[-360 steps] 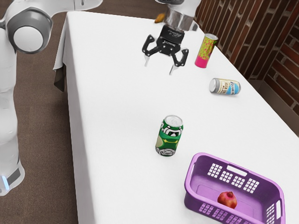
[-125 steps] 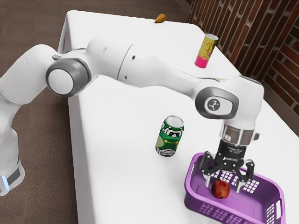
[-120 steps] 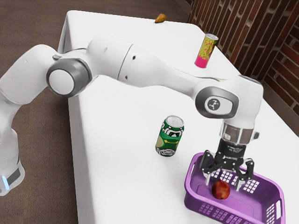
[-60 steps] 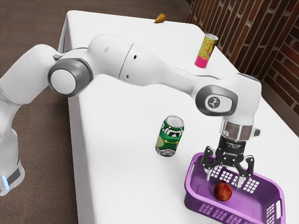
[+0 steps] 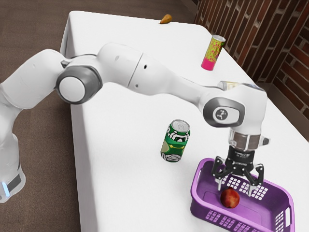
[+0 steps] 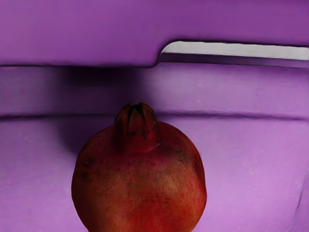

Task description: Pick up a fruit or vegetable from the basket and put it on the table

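A robot arm reaches in from 9 o'clock over a purple basket on a white-covered bench, with 12 o'clock at the exterior view's top. Its end effector hangs just above a red pomegranate in the basket, fingers spread wide, nothing pinched between them. The exterior view takes in the wider scene: a green can stands at 10 o'clock from the basket; from that can, a tall pink-and-yellow can stands at 1 o'clock and a small pear-like, brown-orange item lies far off toward 12. Another can is partly hidden behind the arm. The wrist view adds the close detail: the fruit's dark, pointed crown faces a basket wall with a long slot, pale beyond.
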Robot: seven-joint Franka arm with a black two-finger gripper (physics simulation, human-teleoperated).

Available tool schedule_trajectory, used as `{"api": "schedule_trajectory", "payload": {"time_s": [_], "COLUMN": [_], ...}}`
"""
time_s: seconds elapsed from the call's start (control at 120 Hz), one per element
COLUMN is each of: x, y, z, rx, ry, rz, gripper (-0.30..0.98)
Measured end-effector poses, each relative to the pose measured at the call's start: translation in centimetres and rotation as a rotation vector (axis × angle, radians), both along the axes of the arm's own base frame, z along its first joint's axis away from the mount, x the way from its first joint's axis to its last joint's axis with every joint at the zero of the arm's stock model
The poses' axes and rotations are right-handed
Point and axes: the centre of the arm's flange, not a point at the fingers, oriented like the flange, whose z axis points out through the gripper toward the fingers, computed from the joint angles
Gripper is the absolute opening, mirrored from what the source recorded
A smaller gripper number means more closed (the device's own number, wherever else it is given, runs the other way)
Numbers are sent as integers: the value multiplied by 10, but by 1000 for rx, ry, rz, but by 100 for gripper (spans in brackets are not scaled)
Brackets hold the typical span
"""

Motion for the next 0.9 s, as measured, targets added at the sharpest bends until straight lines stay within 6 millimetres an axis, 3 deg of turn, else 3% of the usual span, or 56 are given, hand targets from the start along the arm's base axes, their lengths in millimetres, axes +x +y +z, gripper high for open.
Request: {"api": "schedule_trajectory", "payload": {"time_s": [0.333,0.9], "x": [10,12], "y": [14,17], "z": [-21,-27], "rx": [4,8], "ry": [14,13], "rz": [17,20], "gripper": [69,69]}}
